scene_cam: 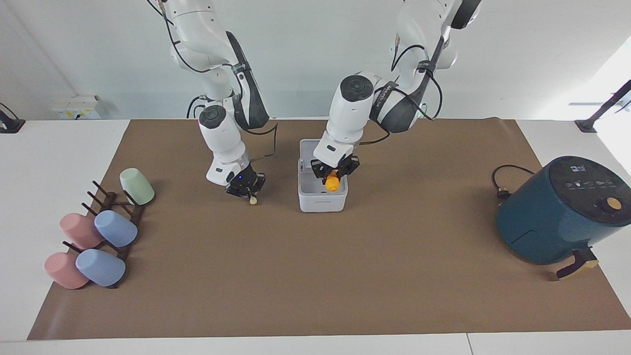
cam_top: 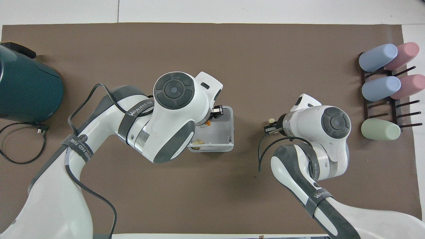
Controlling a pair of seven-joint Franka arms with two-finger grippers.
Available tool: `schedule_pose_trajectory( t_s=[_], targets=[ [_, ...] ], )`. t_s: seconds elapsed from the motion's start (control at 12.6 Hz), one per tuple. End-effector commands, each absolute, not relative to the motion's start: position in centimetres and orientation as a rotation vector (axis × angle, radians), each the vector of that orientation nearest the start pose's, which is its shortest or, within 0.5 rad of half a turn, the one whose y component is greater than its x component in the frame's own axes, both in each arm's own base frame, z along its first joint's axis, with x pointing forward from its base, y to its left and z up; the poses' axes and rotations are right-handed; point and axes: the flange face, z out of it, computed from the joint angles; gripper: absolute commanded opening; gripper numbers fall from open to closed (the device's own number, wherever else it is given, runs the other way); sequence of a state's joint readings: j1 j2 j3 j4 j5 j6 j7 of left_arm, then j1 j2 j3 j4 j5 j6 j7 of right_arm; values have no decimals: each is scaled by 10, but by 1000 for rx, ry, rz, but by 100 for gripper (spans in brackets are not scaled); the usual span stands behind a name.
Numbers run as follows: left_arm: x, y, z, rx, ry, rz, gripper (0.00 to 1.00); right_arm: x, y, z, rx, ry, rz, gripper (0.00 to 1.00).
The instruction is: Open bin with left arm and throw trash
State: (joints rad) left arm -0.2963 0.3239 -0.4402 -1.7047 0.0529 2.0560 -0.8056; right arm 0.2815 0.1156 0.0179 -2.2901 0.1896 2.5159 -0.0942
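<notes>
Bin (scene_cam: 323,196) sits mid-bench on the brown mat (scene_cam: 315,276), lid (scene_cam: 306,147) hinged up on the side nearer the robots, mostly hidden by the left arm (scene_cam: 352,106). Left tool (scene_cam: 334,173) hangs over the open bin, clenched on the orange piece (scene_cam: 332,184), which sits at the bin's mouth. In the overhead view only a sliver of orange (cam_top: 208,123) shows under the left wrist. Golden-brown bready bit (cam_top: 198,142) lies inside the bin, at the wall nearest the robots.

Right tool (scene_cam: 245,186) is over the mat beside the bin, toward the right arm's end, clenched on the pale yellow chunk (scene_cam: 253,199); the chunk pokes out below the fingertips. Cannot tell if the chunk touches the mat.

Dark teal air fryer (scene_cam: 564,209) stands at the left arm's end of the bench, with its black cord (cam_top: 20,142) looped on the mat. Cup rack (scene_cam: 116,222) at the right arm's end holds a green cup (scene_cam: 137,186), two blue cups (scene_cam: 116,228) and two pink cups (scene_cam: 79,230).
</notes>
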Motion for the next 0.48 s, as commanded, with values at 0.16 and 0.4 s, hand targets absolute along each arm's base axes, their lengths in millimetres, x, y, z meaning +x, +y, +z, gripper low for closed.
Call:
schedule_pose_trajectory(
  t_s=[0.16, 0.4],
  targets=[
    [475, -421, 410, -3233, 29, 6, 0, 531, 161, 398, -2974, -245, -64, 0],
    [477, -422, 415, -3235, 25, 5, 100, 541, 179, 445, -2970, -97, -25, 0]
  ],
)
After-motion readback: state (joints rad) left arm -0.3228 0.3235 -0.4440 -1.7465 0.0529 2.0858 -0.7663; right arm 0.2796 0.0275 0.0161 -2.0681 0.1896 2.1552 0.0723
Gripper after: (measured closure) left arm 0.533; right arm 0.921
